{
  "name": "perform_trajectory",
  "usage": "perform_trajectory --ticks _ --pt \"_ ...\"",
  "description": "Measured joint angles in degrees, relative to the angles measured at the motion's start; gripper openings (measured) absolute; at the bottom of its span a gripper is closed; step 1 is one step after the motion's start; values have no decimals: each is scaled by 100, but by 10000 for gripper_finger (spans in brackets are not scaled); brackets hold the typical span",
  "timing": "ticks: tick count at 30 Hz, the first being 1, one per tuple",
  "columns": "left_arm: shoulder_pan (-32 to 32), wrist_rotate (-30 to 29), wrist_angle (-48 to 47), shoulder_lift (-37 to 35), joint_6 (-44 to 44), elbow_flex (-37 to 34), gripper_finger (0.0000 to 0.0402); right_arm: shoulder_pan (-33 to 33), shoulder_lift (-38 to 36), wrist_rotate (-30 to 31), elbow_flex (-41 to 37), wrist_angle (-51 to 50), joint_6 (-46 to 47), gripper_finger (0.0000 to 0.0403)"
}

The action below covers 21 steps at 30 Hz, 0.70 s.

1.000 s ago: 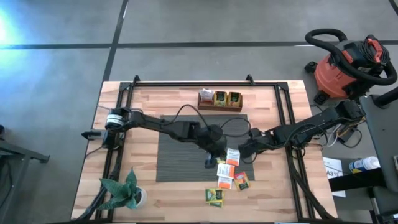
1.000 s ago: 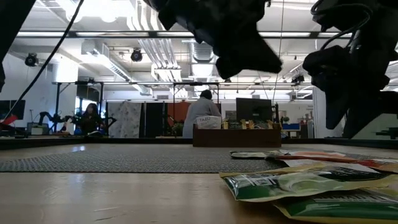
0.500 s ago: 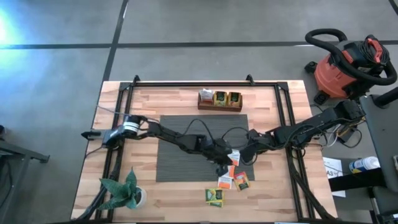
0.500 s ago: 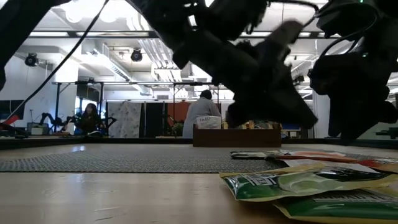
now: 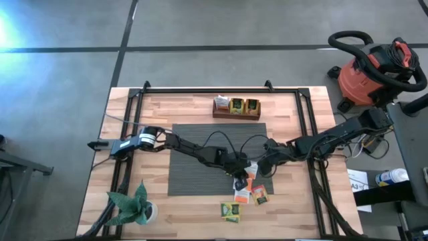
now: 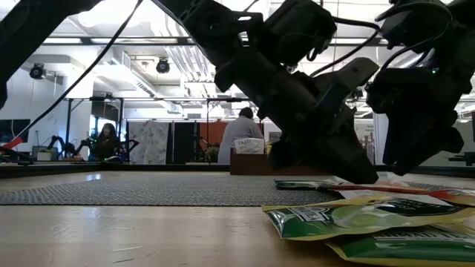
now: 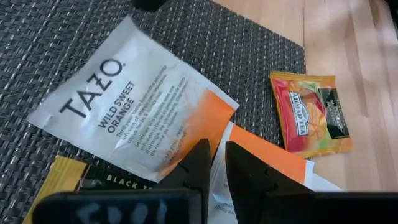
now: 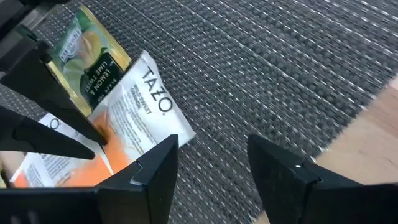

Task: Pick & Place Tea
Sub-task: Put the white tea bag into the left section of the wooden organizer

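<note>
Right of frame centre in the high view, the left gripper [image 5: 241, 179] sits low at the grey mat's [image 5: 194, 150] lower right corner, its fingers [image 7: 199, 163] nearly pinched over the orange edge of a white Tazo packet [image 7: 134, 102] — whether they grip it I cannot tell. The right gripper [image 5: 263, 169] hovers just beside it, jaws spread and empty. The other loose tea packets [image 5: 242, 199] crowd the mat's lower right and the wood below it, while the mat's left half and the table's [image 5: 294, 214] lower right lie bare.

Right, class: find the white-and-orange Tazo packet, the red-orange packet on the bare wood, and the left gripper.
Tazo packet [image 7: 134, 115]: left wrist view, on its printed white face.
Red-orange packet [image 7: 309, 114]: left wrist view, on its middle.
Left gripper [image 7: 214, 158]: left wrist view, between its fingertips.
</note>
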Motion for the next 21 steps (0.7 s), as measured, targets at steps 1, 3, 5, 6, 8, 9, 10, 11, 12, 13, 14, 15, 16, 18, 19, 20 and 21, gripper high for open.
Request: perform_trajectory --ticks 1,3,5,6,8,9,10,11,12,13,14,15,16,18,19,20,21 --pt "-1 -4 -6 0 0 0 51 -16 3 -3 -42 114 -44 189" --pt "0 -11 -29 0 2 0 51 -43 2 -4 -119 273 -76 189" --pt "3 -57 -38 0 1 0 51 -51 2 -4 -162 422 -95 189" --pt "13 -94 -46 0 2 0 51 -54 2 -14 -177 471 -141 189" --pt "17 -162 -58 0 19 0 51 -54 2 -27 -179 617 -277 189" --pt "24 -198 -64 0 22 0 51 -54 2 -26 -178 700 -361 189" --pt "35 -219 -61 20 22 0 51 -57 2 -28 -178 780 -439 189" --pt "44 -223 -43 32 20 0 51 -58 2 -30 -178 846 -510 189" --pt "50 -224 -28 45 18 2 51 -59 2 -26 -177 873 -556 189" --pt "54 -227 -18 63 13 4 51 -71 2 -26 -179 865 -587 189" --pt "55 -229 -17 78 10 4 51 -83 14 -22 -186 849 -569 189" --pt "55 -235 2 104 1 4 51 -104 33 -20 -202 818 -483 189" --pt "55 -236 36 131 -16 9 51 -125 60 -18 -232 768 -383 189" --pt "55 -232 73 181 -84 17 51 -150 180 -17 -296 757 -243 189" --pt "55 -232 73 197 -115 17 51 -155 242 -6 -320 791 -224 189" --pt "55 -234 73 225 -135 19 51 -159 290 -11 -339 864 -222 189" --pt "55 -234 68 244 -144 18 51 -160 341 -20 -363 945 -229 189"
